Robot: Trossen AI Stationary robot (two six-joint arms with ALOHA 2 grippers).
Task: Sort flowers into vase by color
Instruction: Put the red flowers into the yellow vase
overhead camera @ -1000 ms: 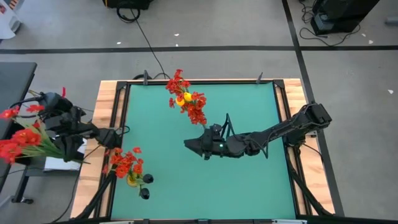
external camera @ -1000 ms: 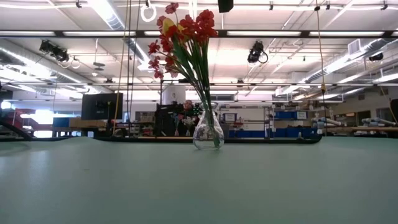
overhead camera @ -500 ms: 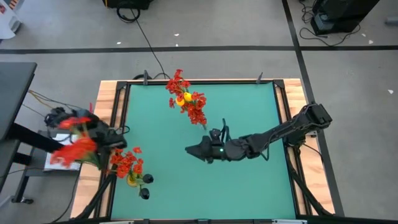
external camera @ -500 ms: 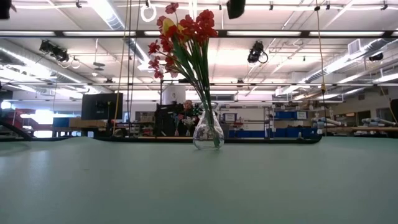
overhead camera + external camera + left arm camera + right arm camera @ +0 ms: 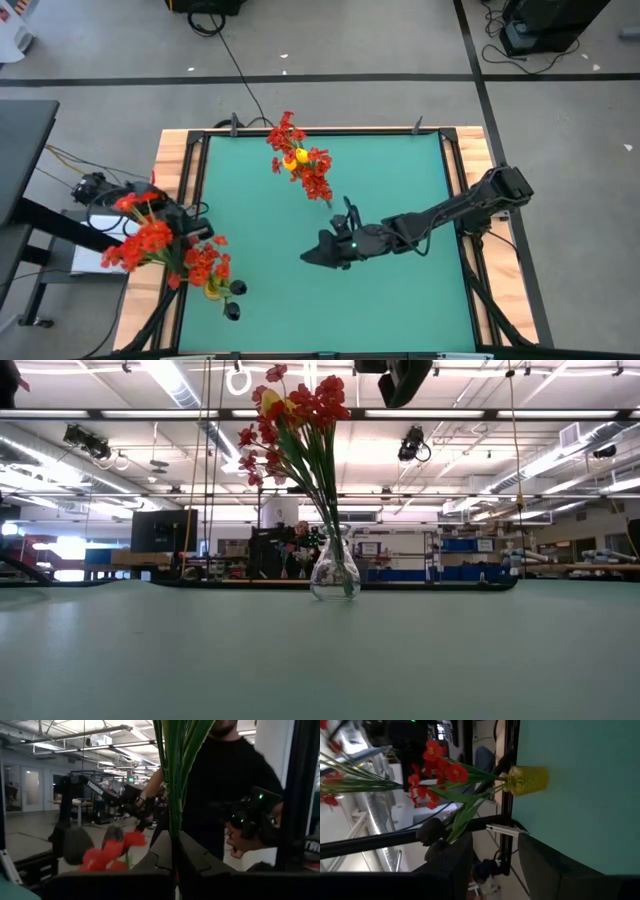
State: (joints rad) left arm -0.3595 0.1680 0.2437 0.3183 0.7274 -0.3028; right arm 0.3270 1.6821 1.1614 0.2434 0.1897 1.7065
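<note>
A clear vase [image 5: 328,203] at the table's far middle holds red flowers [image 5: 312,178] and one yellow flower [image 5: 293,157]; the low view shows the vase [image 5: 333,567] standing upright. A yellow vase [image 5: 213,291] near the table's left edge holds red flowers [image 5: 204,262]. My left gripper [image 5: 186,236] is at that left edge, shut on a bunch of red flowers [image 5: 143,241]. My right gripper [image 5: 308,257] hangs open above the table's middle with nothing between its fingers; it faces the yellow vase [image 5: 528,780]. My left gripper pinches the bunch's green stems [image 5: 173,822] between its two fingers. The stems rise steeply out of the fingers and the bunch is lifted clear. The red blossoms stand above, beyond the table's left edge.
Two dark artificial flowers [image 5: 234,300] stick out of the yellow vase toward the near edge. A black frame rail [image 5: 184,280] borders the green mat. A person in black [image 5: 235,785] stands beyond the table, holding a device.
My left gripper has carried the red bunch from off the table's left side toward the left edge and downward. The bunch now stands beside the yellow vase. My right gripper has tipped downward a little over the table's middle, still open.
</note>
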